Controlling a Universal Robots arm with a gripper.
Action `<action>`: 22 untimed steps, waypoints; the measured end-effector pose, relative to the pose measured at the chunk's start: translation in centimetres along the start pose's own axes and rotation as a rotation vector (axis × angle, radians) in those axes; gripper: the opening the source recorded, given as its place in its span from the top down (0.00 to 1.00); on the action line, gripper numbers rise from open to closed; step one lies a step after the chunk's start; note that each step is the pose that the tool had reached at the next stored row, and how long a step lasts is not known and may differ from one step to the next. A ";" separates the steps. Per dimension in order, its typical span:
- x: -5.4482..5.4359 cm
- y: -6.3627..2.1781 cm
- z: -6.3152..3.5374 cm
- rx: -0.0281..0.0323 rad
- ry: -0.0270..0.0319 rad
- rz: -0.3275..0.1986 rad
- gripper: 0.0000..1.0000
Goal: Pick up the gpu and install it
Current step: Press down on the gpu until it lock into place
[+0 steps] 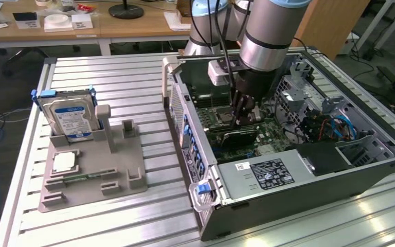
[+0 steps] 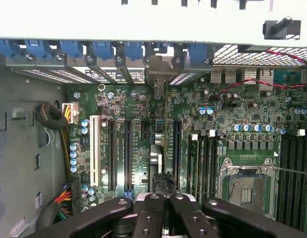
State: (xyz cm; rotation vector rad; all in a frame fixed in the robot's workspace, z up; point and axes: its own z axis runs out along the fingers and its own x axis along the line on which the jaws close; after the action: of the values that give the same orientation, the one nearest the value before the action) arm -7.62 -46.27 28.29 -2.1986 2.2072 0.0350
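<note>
Ribbed aluminium table (image 1: 108, 87) carried a grey open computer case (image 1: 300, 195) lying on its side, its walls hemming the arm closely. At nine o'clock of the case stood a grey plastic parts holder (image 1: 98, 175) with a blue-labelled hard drive (image 1: 70, 118), open slats between them. Inside the case, the black gripper (image 1: 242, 123) was clenched on the gpu (image 1: 235, 138), a thin green card held edge-down against the green motherboard (image 2: 143, 129) slots.

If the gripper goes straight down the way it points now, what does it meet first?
Probably the motherboard inside the open computer case. The gripper points down at it, shut on the gpu, whose edge would touch first, near the expansion slots. Depth is unclear.
</note>
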 end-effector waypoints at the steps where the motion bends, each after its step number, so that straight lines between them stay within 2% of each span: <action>1: 0.0 0.00 0.00 0.0000 0.0000 0.000 0.89; 7: 0.0 0.01 0.00 -0.0008 0.0001 -0.001 0.89; 12: 0.0 0.13 0.02 -0.0127 0.0000 -0.004 0.89; 14: 0.0 0.22 0.05 -0.0217 0.0002 -0.010 0.89; 17: 0.0 0.24 0.07 -0.0304 0.0003 -0.027 0.89; 22: 0.2 0.28 0.12 -0.0319 0.0038 -0.028 0.89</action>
State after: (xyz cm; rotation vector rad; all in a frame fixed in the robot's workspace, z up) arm -7.89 -46.46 28.16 -2.2475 2.1925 0.0661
